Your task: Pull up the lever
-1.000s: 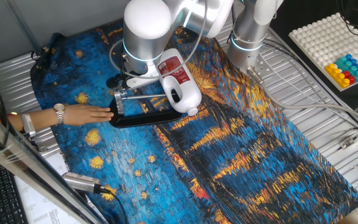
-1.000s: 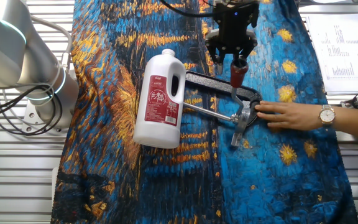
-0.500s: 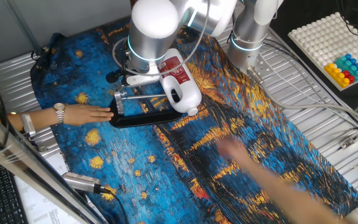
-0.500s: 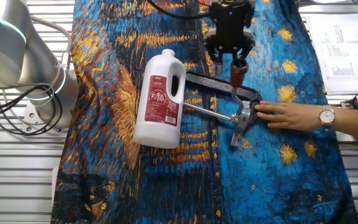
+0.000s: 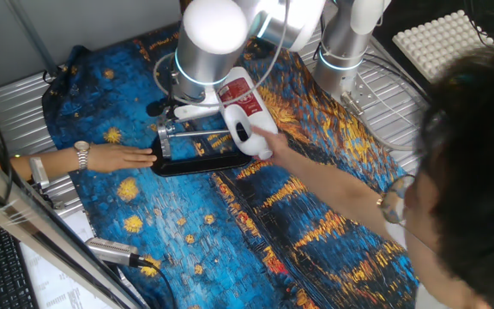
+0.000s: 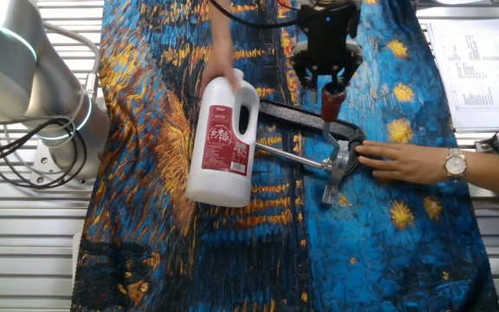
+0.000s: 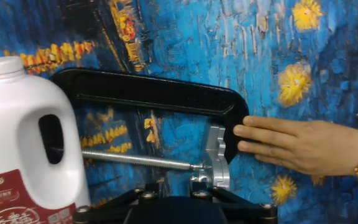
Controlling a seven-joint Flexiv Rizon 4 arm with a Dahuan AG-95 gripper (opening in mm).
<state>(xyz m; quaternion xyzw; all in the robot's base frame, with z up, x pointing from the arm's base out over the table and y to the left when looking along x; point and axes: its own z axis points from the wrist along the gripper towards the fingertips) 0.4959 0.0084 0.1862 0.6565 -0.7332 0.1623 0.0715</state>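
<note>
The black two-finger tool was beside the reddish-brown knob of the slim silver lever, not gripping it; next, it apparently needed to lift the knob higher.

A white jug with a red label lies on the blue-and-orange painted cloth.

Lever: slim silver rod, reddish-brown knob on top, standing raised from its hinge on the black oval fixture, near table's middle.
</note>
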